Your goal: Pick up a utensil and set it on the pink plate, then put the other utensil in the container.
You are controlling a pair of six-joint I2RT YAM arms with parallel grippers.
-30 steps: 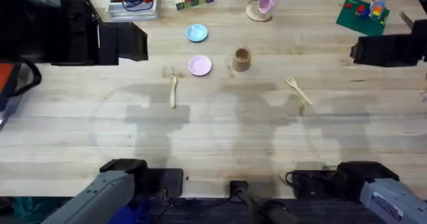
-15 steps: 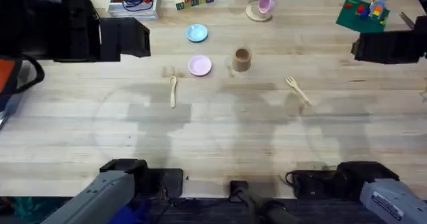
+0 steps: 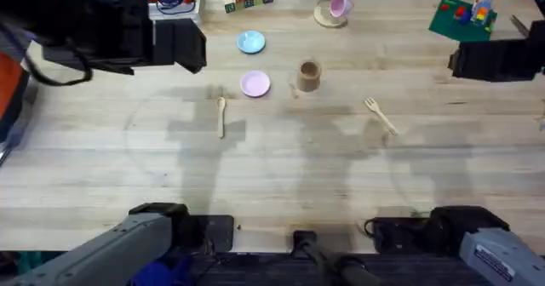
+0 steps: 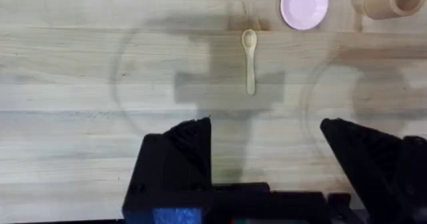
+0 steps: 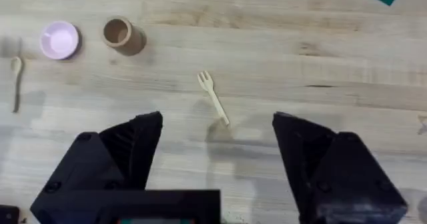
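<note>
since a second ago the left gripper (image 4: 265,157) has slid nearer the pink plate (image 3: 255,83), its fingers wide and empty above the spoon (image 3: 221,115) lying just beside that plate, while the right gripper (image 5: 217,157) hangs wide open well to the right of the fork (image 3: 381,115), past the container (image 3: 309,76) from the plate.

Bright, even light falls from above on the pale desk (image 3: 281,167); soft grey arm shadows spread across the middle of the overhead frame, one lying over the spoon (image 3: 220,114); no strong glare; the arm at the upper left is dark and blurred; both wrist views show their black fingers (image 4: 180,157) slightly soft at the bottom edge.
</note>
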